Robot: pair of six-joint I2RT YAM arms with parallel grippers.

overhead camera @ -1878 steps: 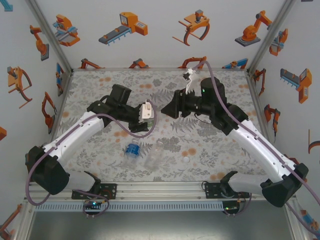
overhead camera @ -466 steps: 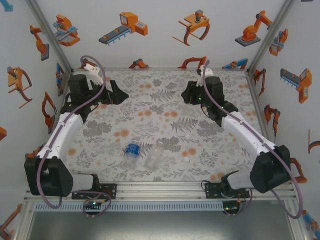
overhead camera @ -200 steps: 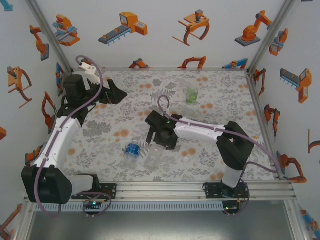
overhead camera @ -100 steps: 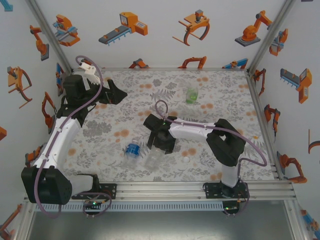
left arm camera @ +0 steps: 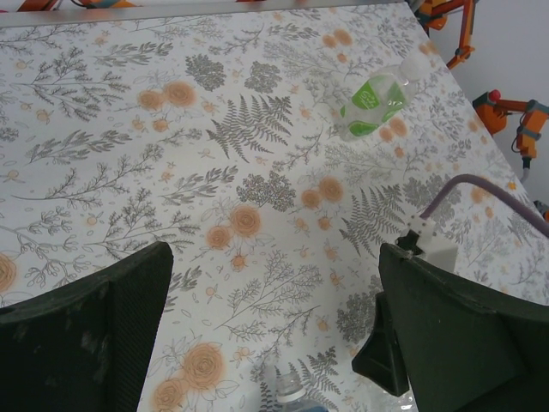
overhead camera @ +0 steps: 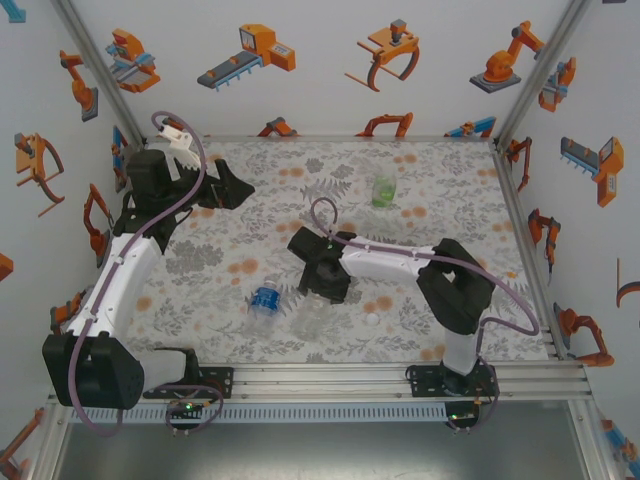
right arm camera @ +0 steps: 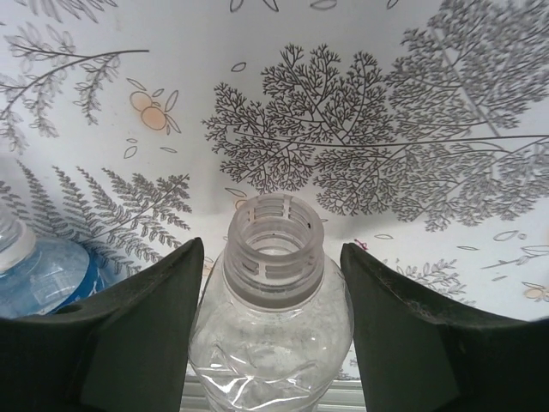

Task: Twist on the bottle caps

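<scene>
The colourless bottle (right arm camera: 273, 343) lies on the table with its threaded neck bare, and my right gripper (right arm camera: 273, 247) is shut on its body, one finger against each side. From above, that gripper (overhead camera: 316, 295) reaches to the table's middle over the bottle (overhead camera: 308, 320). Just left lies the blue-label bottle (overhead camera: 265, 298), whose neck (right arm camera: 13, 245) is also uncapped. The green bottle (overhead camera: 384, 190) stands at the back with a pale top. A white bottle cap (overhead camera: 372, 320) sits on the table right of the colourless bottle. My left gripper (overhead camera: 228, 186) hangs open and empty at the back left.
The flowered table mat (overhead camera: 450, 240) runs to white walls at the back and sides. In the left wrist view the green bottle (left arm camera: 369, 103) stands far ahead, with the right arm's purple cable (left arm camera: 489, 193) at the right.
My right gripper has come well down over the colourless bottle and its jaws have narrowed onto it. The left arm has moved up and to the left.
</scene>
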